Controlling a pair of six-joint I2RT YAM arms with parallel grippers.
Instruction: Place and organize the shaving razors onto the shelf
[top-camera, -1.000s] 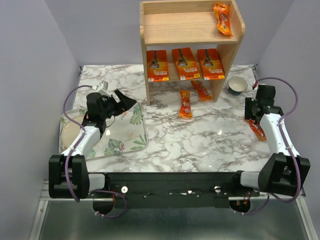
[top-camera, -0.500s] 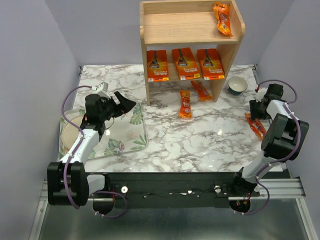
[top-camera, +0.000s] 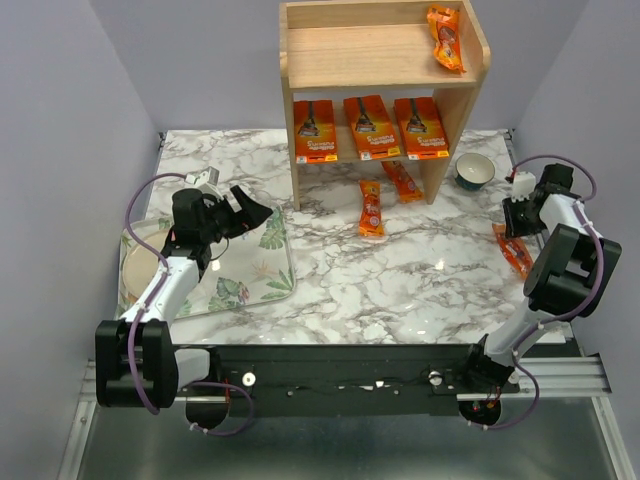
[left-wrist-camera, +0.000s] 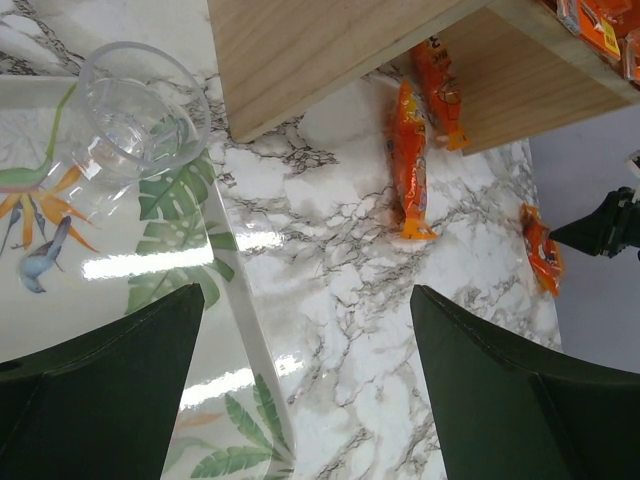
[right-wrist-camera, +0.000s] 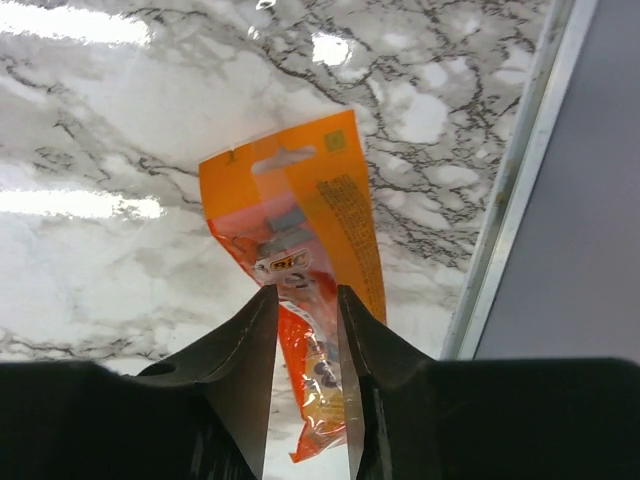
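The wooden shelf (top-camera: 385, 55) stands at the back. Three wide orange razor packs (top-camera: 367, 128) stand on its lower tier and one narrow pack (top-camera: 446, 38) lies on the top tier. Two narrow packs (top-camera: 371, 208) (top-camera: 402, 180) lie on the marble in front, and both also show in the left wrist view (left-wrist-camera: 410, 170). My right gripper (top-camera: 513, 226) (right-wrist-camera: 305, 292) has its jaws close together on a narrow orange pack (top-camera: 514, 255) (right-wrist-camera: 300, 200) that lies at the right table edge. My left gripper (top-camera: 252, 207) (left-wrist-camera: 303, 295) is open and empty above the tray's edge.
A leaf-print tray (top-camera: 250, 275) (left-wrist-camera: 100, 230) lies at the left with a clear glass cup (left-wrist-camera: 140, 110) on it. A beige plate (top-camera: 132, 268) sits at the tray's left. A dark bowl (top-camera: 475, 170) stands right of the shelf. The table's metal edge rail (right-wrist-camera: 520, 200) runs beside the right pack.
The right arm has folded up and its wrist has swung back and to the right, with the gripper staying at the pack's far end. The left arm shifted slightly.
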